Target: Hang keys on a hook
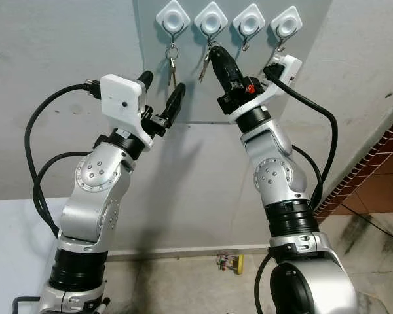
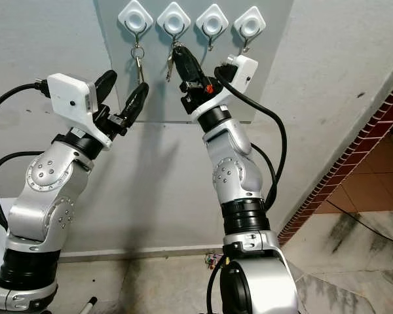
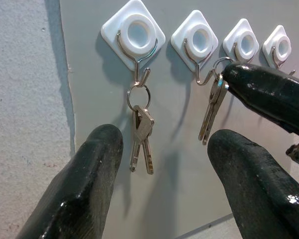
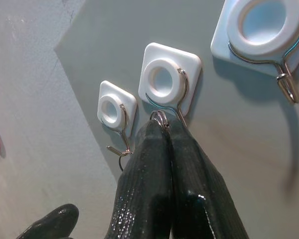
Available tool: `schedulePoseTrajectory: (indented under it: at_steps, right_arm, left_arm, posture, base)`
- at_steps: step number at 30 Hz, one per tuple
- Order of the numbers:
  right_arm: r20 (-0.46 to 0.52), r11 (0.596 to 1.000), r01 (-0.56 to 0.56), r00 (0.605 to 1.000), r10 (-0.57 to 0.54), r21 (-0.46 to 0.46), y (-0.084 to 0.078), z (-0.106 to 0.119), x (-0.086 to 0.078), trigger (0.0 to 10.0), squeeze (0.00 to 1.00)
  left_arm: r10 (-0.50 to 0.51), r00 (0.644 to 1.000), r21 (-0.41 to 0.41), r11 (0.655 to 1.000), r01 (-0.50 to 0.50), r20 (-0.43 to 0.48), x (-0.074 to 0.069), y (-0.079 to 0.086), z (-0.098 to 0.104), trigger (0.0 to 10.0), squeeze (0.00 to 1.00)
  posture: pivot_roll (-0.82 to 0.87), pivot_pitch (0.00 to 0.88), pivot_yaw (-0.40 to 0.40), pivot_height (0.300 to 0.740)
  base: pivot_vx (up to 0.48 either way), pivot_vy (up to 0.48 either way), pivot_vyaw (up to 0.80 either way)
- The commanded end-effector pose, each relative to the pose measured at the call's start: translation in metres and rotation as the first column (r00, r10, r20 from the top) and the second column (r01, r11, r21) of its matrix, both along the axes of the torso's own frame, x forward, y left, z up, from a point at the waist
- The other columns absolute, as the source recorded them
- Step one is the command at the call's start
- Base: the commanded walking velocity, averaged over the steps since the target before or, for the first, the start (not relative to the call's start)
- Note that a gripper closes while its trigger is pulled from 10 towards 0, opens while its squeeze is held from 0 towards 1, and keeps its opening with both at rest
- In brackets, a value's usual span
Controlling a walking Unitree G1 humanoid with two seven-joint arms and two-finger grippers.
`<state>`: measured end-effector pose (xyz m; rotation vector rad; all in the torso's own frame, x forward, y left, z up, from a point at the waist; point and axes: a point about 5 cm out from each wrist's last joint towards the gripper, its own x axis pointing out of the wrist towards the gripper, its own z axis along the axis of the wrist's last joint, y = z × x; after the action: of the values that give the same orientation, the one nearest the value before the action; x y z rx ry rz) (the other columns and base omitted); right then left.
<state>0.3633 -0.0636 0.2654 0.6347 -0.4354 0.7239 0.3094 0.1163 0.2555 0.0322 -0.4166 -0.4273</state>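
Four white diamond-shaped hooks sit in a row on a grey wall board (image 1: pixel 183 104). A bunch of keys (image 3: pixel 141 134) hangs free from the first hook (image 1: pixel 172 18). My right gripper (image 4: pixel 162 130) is shut on the ring (image 4: pixel 161 117) of a second bunch of keys (image 3: pixel 212 107), holding it against the wire of the second hook (image 4: pixel 164 82). I cannot tell whether the ring rests over that wire. My left gripper (image 1: pixel 162 88) stands open just below the first hook, its fingers (image 3: pixel 84 184) on either side of the hanging keys without touching them.
The third hook (image 1: pixel 249 19) and fourth hook (image 1: pixel 286 23) carry nothing. A brick-edged step (image 1: pixel 373 163) runs down the right side. A small coloured object (image 1: pixel 230 263) lies on the floor by the skirting. A grey plastered wall surrounds the board.
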Motion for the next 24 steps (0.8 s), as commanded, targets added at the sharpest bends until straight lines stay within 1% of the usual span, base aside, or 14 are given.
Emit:
schedulePoseTrajectory:
  at_steps: [1, 6, 11, 18, 22, 24]
  right_arm:
    - [-0.005, 0.997, -0.063, 0.998, 0.063, 0.041, 0.0056, 0.0060, -0.0016, 10.0, 0.00]
    - [-0.018, 0.995, -0.075, 0.997, 0.077, 0.069, 0.0056, 0.0078, 0.0002, 10.0, 0.00]
    - [-0.058, 0.988, -0.094, 0.993, 0.102, 0.125, 0.0046, 0.0078, 0.0031, 10.0, 0.00]
    - [-0.066, 0.981, -0.099, 0.992, 0.111, 0.164, 0.0019, 0.0078, 0.0033, 10.0, 0.00]
    - [-0.111, 0.966, -0.108, 0.984, 0.137, 0.234, -0.0015, 0.0058, 0.0049, 10.0, 0.00]
    - [-0.118, 0.965, -0.108, 0.983, 0.139, 0.239, -0.0018, 0.0053, 0.0052, 10.0, 0.00]
  left_arm:
    - [0.001, 1.000, -0.007, 1.000, -0.001, 0.011, -0.0026, -0.0010, 0.0030, 10.0, 0.00]
    - [0.002, 1.000, -0.008, 1.000, -0.002, 0.012, -0.0026, -0.0013, 0.0031, 10.0, 0.00]
    - [0.004, 1.000, -0.009, 1.000, -0.004, 0.012, -0.0028, -0.0012, 0.0027, 10.0, 0.00]
    - [0.011, 1.000, -0.010, 1.000, -0.011, 0.011, -0.0024, 0.0002, 0.0029, 10.0, 0.00]
    - [0.011, 1.000, -0.013, 1.000, -0.011, 0.011, -0.0024, 0.0006, 0.0034, 10.0, 0.00]
    - [0.011, 1.000, -0.013, 1.000, -0.011, 0.012, -0.0023, 0.0007, 0.0036, 10.0, 0.00]
  posture:
    - [-0.04, 0.096, -0.042, 0.740]
    - [-0.04, 0.093, -0.043, 0.740]
    - [-0.03, 0.091, -0.045, 0.740]
    - [-0.03, 0.095, -0.046, 0.740]
    - [-0.03, 0.098, -0.043, 0.740]
    - [-0.03, 0.100, -0.042, 0.740]
  base:
    - [0.000, 0.000, 0.00]
    - [0.000, 0.000, 0.00]
    - [0.000, 0.000, 0.00]
    - [0.000, 0.000, 0.00]
    - [0.000, 0.000, 0.00]
    - [0.000, 0.000, 0.00]
